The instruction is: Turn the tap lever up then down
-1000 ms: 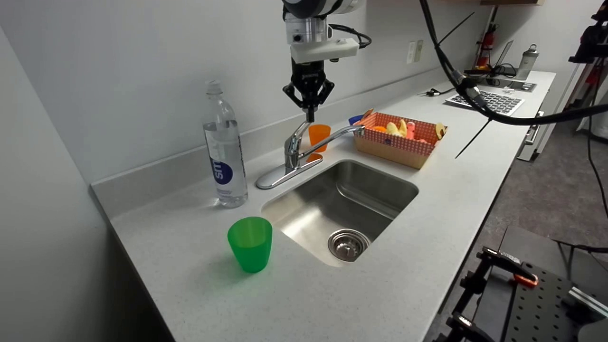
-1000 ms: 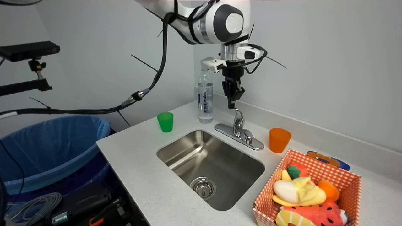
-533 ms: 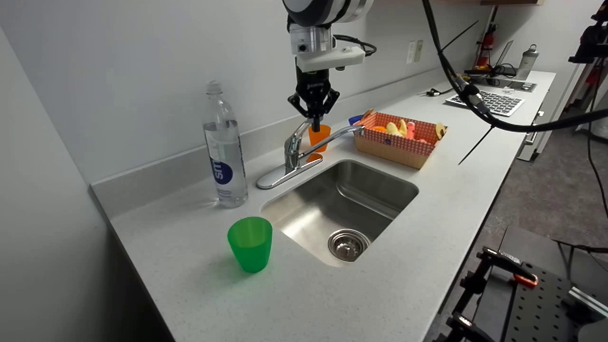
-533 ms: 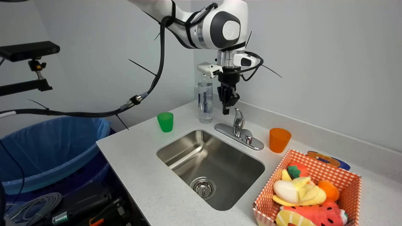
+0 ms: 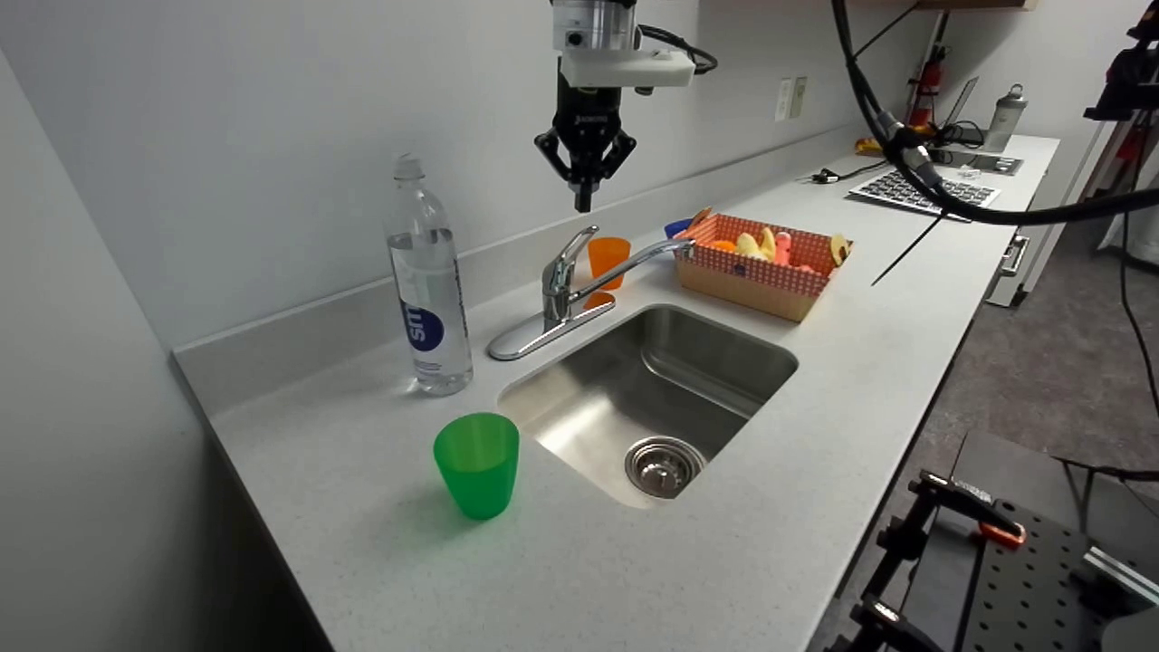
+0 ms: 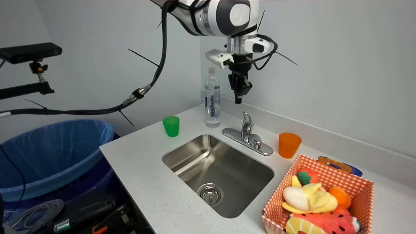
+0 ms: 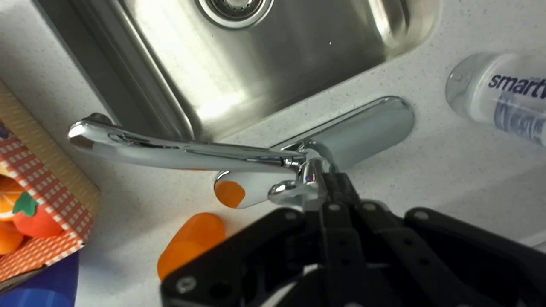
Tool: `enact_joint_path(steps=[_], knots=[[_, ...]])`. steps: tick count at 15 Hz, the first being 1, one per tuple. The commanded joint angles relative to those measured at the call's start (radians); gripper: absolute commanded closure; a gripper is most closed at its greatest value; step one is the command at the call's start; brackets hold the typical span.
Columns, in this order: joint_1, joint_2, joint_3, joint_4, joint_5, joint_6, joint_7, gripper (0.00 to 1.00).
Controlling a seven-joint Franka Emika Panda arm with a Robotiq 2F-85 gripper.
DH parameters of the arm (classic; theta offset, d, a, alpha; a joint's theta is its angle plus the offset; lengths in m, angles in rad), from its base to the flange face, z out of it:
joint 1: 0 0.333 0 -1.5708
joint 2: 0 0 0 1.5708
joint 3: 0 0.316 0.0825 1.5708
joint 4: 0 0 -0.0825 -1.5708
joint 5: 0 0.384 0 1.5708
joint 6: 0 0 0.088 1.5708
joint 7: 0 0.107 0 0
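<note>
The chrome tap lever point(image 5: 572, 244) tops the silver faucet point(image 5: 554, 299) and slants upward. It also shows in an exterior view point(image 6: 247, 119), pointing up. My gripper point(image 5: 583, 201) hangs pointing down just above the lever's tip, apart from it, with its fingertips together and nothing between them. A gap between gripper point(image 6: 238, 100) and lever also shows in that exterior view. In the wrist view the gripper point(image 7: 335, 181) is shut and covers part of the lever point(image 7: 285, 190). The spout point(image 7: 179, 154) reaches out to the left there.
The sink point(image 6: 224, 182) lies in front of the faucet. A clear water bottle point(image 5: 430, 299) and a green cup point(image 5: 477, 466) stand on one side. An orange cup point(image 6: 289, 144) and a checked basket point(image 6: 360, 201) of toy food stand on the other. A wall rises behind.
My gripper first moved lower, off the lever's tip and beside it, then rose and now hangs above the lever. The lever shows no clear change. The gripper stays shut.
</note>
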Motion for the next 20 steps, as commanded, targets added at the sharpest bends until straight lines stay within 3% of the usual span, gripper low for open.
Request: enact_joint_path(steps=[1, 6, 20], knots=[[0.000, 0.050, -0.028, 0.038, -0.047, 0.072, 0.081, 1.00], [0.011, 0.101, -0.039, 0.009, -0.065, 0.123, 0.110, 1.00], [0.021, 0.072, -0.005, -0.102, -0.051, 0.081, 0.041, 1.00]])
